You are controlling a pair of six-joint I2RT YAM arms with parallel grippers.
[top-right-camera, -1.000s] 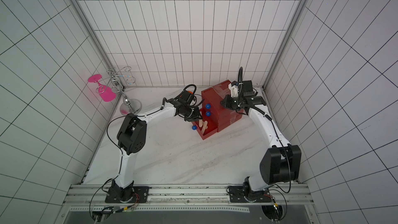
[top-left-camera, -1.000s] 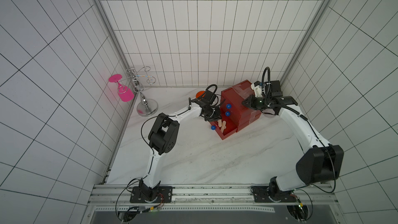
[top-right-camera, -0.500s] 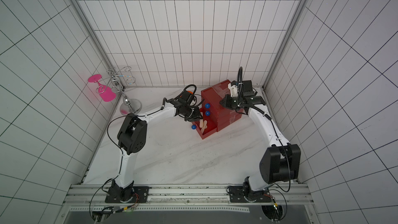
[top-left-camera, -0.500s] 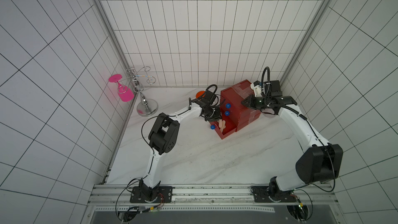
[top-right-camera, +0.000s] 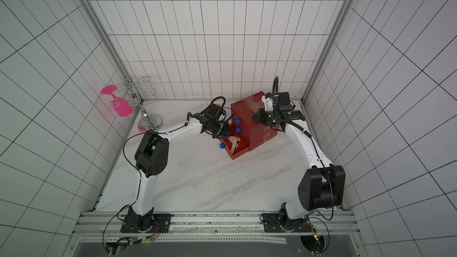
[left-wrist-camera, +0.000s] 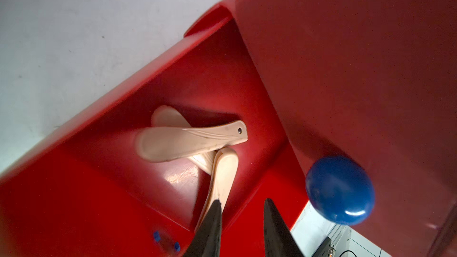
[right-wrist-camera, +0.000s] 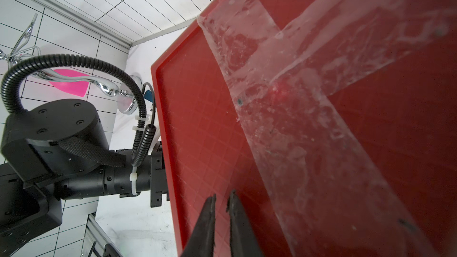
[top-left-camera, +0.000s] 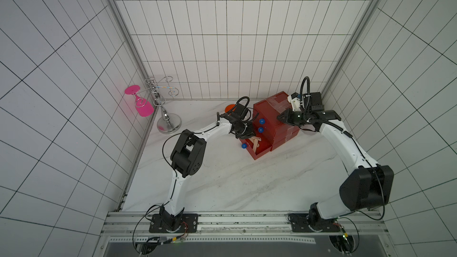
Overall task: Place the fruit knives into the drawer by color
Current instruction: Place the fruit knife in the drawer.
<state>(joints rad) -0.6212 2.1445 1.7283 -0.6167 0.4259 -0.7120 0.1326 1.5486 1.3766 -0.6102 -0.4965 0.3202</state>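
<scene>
Three peach-pink plastic fruit knives (top-left-camera: pixel 256 142) lie crossed in the open bottom tray (top-left-camera: pixel 262 154) of the red three-drawer chest (top-left-camera: pixel 269 116) near the far right corner of the white marble tabletop (top-left-camera: pixel 235 181) in both top views, left gripper (top-left-camera: pixel 249 135) above them, right gripper (top-left-camera: pixel 279 118) on its top. The left wrist view shows the left gripper (left-wrist-camera: pixel 241 202) narrowly parted and empty; light, stiff, likely slick, the knives look best pinched across the slim handle. The right wrist view shows the right gripper (right-wrist-camera: pixel 220 195) nearly closed on nothing.

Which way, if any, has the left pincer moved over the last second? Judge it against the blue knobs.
No: the left pincer stays beside the middle blue knob, above the open drawer.
</scene>
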